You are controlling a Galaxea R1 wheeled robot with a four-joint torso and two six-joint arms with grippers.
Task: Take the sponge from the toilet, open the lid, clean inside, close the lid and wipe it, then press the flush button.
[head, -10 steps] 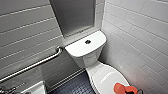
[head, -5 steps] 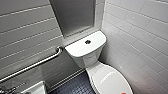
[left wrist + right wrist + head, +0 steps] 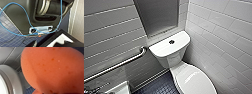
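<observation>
Nearest to you, the sponge sits close against the right wrist camera. It hangs clear of the toilet, whose white rim curves past beside it, with dark floor below. Nothing else supports it, so record the right gripper as clamped on the sponge. On the left wrist view you have a blue cable looping over the robot's dark body; the left gripper is wide open. From the head view, the lid lies down over the bowl. Behind it, the flush button sits centred on the tank cover. A metal grab bar runs along the tiled wall, and a recessed niche lies farthest back.
</observation>
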